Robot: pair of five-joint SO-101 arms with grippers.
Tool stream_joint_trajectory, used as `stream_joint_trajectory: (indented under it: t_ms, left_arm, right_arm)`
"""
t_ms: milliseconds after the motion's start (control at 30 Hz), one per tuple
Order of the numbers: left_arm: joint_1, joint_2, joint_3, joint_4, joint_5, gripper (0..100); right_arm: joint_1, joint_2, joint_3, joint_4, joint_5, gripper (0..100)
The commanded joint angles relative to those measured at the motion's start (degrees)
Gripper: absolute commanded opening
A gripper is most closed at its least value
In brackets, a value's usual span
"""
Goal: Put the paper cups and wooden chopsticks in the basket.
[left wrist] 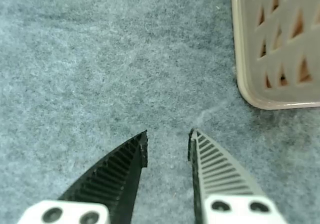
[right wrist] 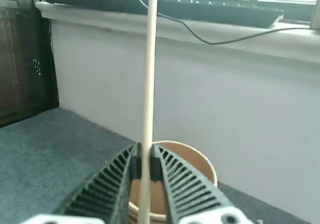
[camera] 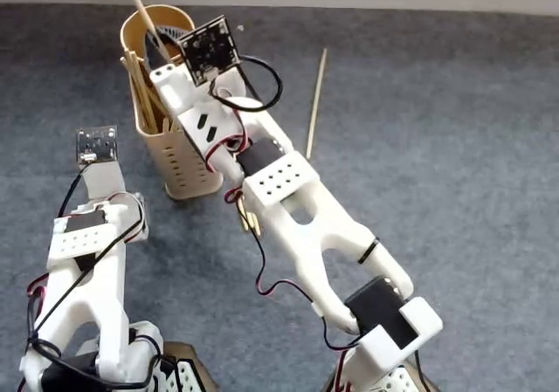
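Grey carpet under your left gripper, fingers spread, beside one tan basket. Basket holds bundle of chopsticks, count unclear, plus one paper cup. Your right gripper pinches one upright chopstick above cup. One loose chopstick lies on carpet, right of basket.

Seen from above, the basket stands upright left of the table's middle, its mouth crowded by a paper cup and a chopstick bundle. The right arm slants in from 5 o'clock and lies across the basket's top, barring that side. Its pincer is clamped on the held chopstick right above the cup. At the basket's 7 to 8 o'clock the left pincer, jaws apart, hangs over bare table near the basket wall. At 2 o'clock a loose chopstick lies flat, and past it toward 3 o'clock bare grey table stretches
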Motion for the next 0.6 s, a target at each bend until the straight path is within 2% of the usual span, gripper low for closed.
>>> stream_joint_trajectory:
  t_ms: [0, 67, 133, 400, 467, 567]
  left_arm:
    - [1.0, -0.3, -0.2, -0.6, -0.6, 16]
    - [1.0, -0.3, -0.2, -0.6, -0.6, 16]
    - [1.0, -0.3, -0.2, -0.6, -0.6, 16]
    - [1.0, -0.3, -0.3, -0.6, -0.6, 16]
    - [0.6, -0.4, -0.6, -0.6, -0.6, 16]
    - [-2.6, -0.8, -2.6, -0.4, -0.3, 16]
  right_arm:
    - [0.4, -1.1, -3.8, -0.9, 0.4, 9.1]
    - [0.5, -1.1, -3.6, -0.5, 0.1, 17.4]
    - [0.5, -1.1, -4.2, 2.5, 0.1, 21.0]
    - [2.9, -1.3, -8.7, 6.2, 0.1, 21.1]
    - [5.0, -2.8, -13.8, 15.4, 0.1, 21.0]
    - [7.3, -5.8, -23.5, 39.2, 0.1, 21.0]
